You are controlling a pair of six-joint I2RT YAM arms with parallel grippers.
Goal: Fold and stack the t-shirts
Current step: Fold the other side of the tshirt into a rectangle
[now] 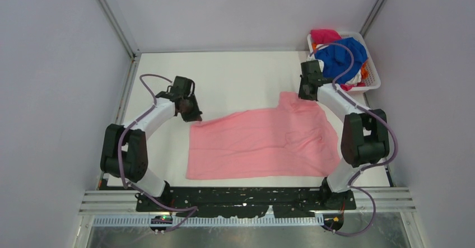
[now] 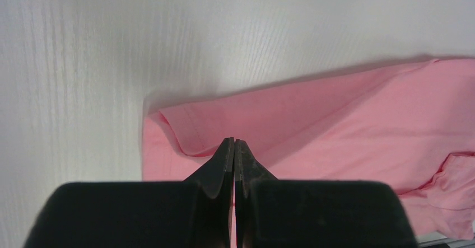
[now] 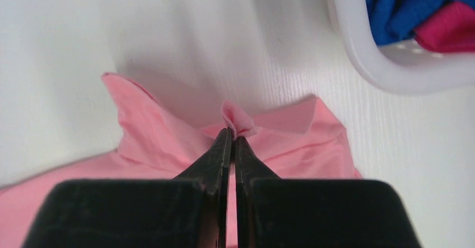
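**A:** What is being gripped by the left claw (image 2: pixel 234 141)?

**B:** Its fingers are being pressed together on the hem of the pink t-shirt (image 2: pixel 336 119). Just ahead of the tips the edge is being held up off the white desk (image 2: pixel 84 63), and a shadow is being cast there.

**A:** And the right claw (image 3: pixel 233 131)?

**B:** A small tuft of the same shirt is being pinched between its tips, and it is poking out just beyond them.

**A:** Where is the rest of the cloth lying?

**B:** It is being stretched between the two claws and is lying behind them, toward the arm bases, mostly flat on the desk. One corner is being drawn up to the left claw, and a narrower part is being drawn up to the right one.

**A:** Are other shirts being shown?

**B:** A blue t-shirt (image 3: pixel 414 1) and a magenta t-shirt (image 3: pixel 448 32) are being held in the white basket (image 3: pixel 392 69). The basket is standing beyond the right claw and off to its right, near the pink cloth but apart from it. A bit of orange cloth (image 1: pixel 365 69) is also being shown in the basket from overhead.
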